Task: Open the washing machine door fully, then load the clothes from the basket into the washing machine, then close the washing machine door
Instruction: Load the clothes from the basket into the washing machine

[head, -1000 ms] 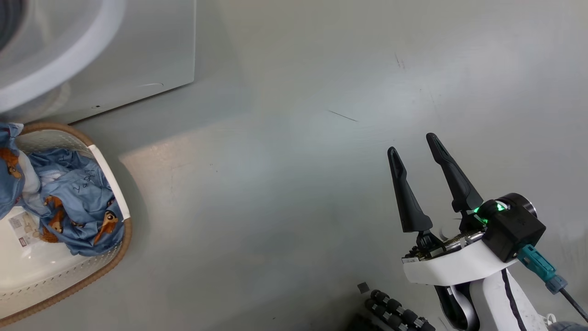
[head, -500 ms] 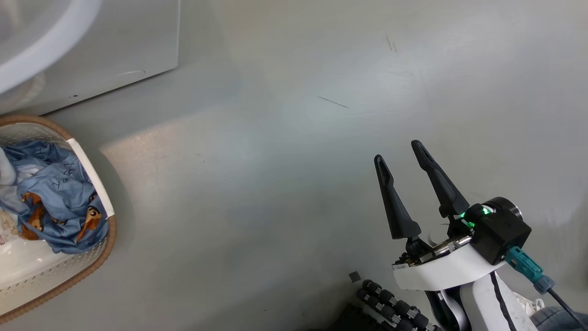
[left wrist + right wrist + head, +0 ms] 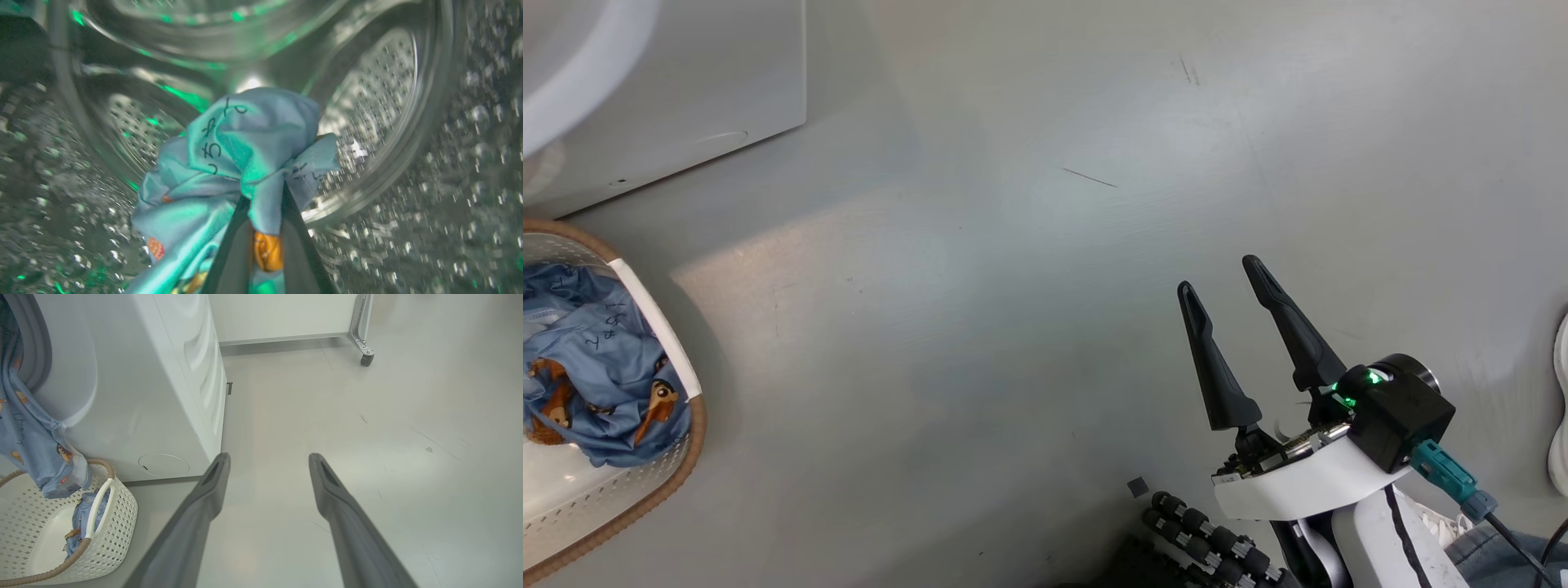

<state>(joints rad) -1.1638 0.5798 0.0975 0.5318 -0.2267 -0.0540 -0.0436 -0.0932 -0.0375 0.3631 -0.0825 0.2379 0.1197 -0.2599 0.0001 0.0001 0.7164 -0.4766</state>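
Left fingers (image 3: 232, 255) pinch blue cloth (image 3: 245, 134) inside the drum (image 3: 378, 81). They should push deep before letting go, since its tail (image 3: 28, 433) hangs outside. Right fingers (image 3: 1213, 367) are open.

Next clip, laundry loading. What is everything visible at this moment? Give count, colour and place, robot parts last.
washing machine: one, white, on the floor behind the basket
drum: one, perforated steel, inside the washing machine
basket: one, cream-white with brown rim, on the floor before the washing machine
garments: two, blue with orange-brown animals; one in the drum, one in the basket
floor: grey, scuffed
caster: one, dark, under a metal leg at the back
left pincer: one, dark, shut on a garment inside the drum
right pincer: one, dark, open, over bare floor
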